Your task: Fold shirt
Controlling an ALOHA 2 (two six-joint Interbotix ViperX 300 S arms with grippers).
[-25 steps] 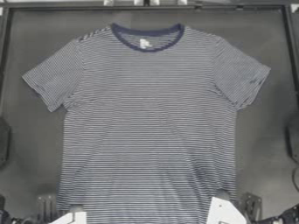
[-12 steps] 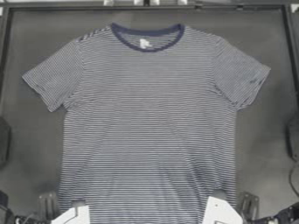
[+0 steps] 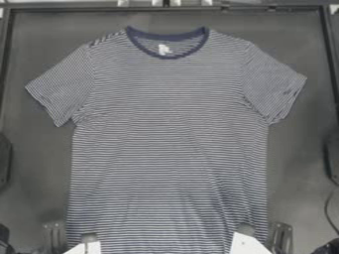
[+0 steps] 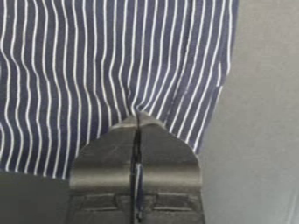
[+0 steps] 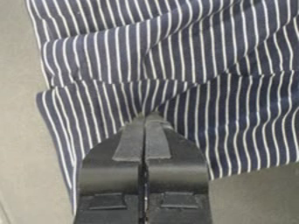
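Left gripper (image 4: 138,117) clamped the near-left hem, jaws closed on puckered fabric. Striped shirt (image 3: 169,144) lay flat mid-table (image 3: 301,163), soft knit, collar far. Right gripper (image 5: 149,117) pinched the near-right hem, fabric creased.

No readable text anywhere; the small white neck label (image 3: 163,49) on the shirt (image 3: 169,144) shows no legible print.

One striped shirt (image 3: 169,149) lies spread flat on one dark table (image 3: 305,163), its two short sleeves out to either side, with one navy collar and one small white neck label. Two grippers, left gripper (image 4: 137,117) and right gripper (image 5: 146,117), sit at the hem, each pinched closed on the fabric.
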